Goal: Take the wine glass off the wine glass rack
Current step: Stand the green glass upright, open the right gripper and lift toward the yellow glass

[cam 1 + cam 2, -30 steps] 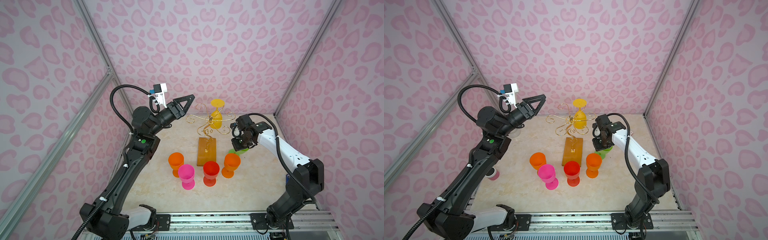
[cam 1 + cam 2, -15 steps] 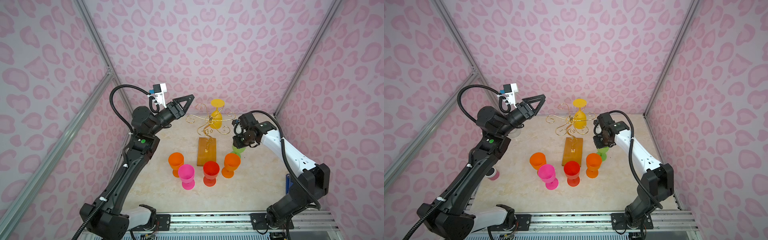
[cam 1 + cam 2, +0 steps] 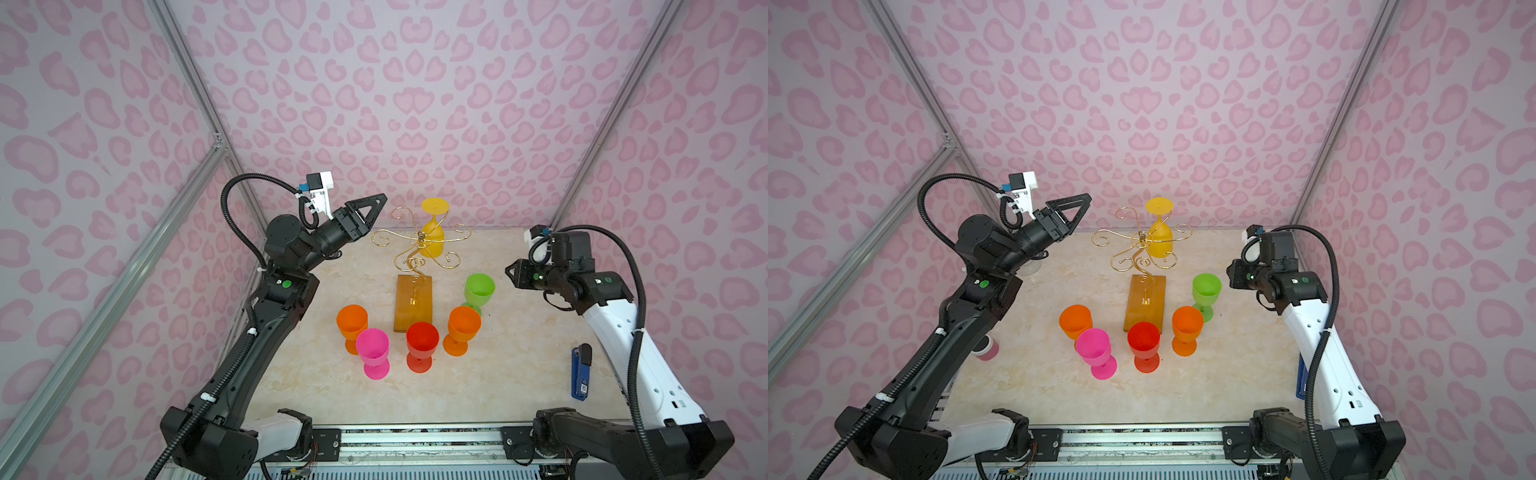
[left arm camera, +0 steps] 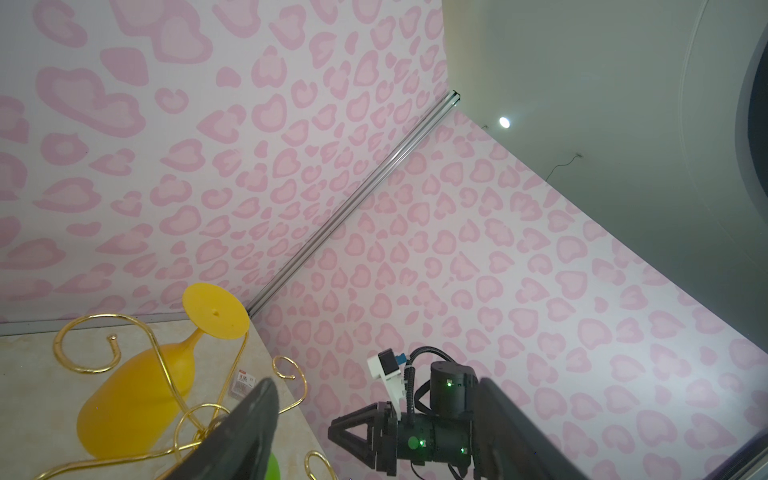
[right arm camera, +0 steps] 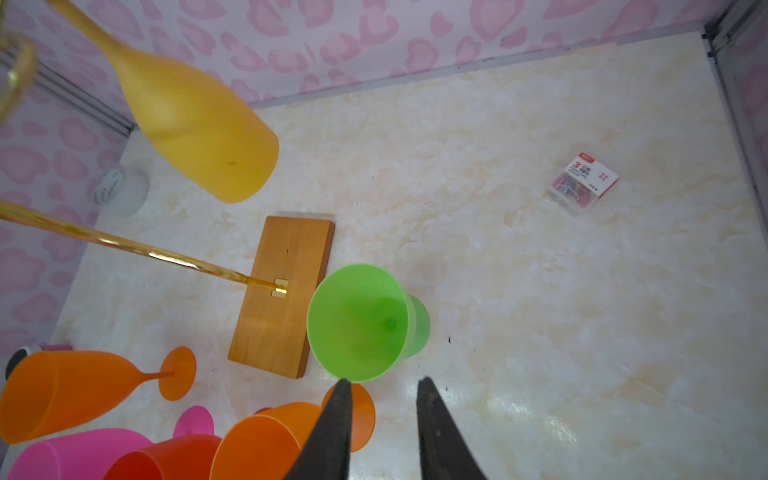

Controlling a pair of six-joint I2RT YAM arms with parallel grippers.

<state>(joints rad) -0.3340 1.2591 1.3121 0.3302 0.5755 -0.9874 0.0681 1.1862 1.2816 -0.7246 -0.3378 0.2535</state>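
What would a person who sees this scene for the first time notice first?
Most striking is the yellow wine glass, hanging upside down from the gold wine glass rack in the middle of the table. Around the near end of the rack's wooden base stand an orange glass, a pink glass, a red glass and a second orange glass, all upright, with a green glass beside the base.

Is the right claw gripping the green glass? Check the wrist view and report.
No: the right claw is open and empty, and the green glass stands upright on the table just past its tips.
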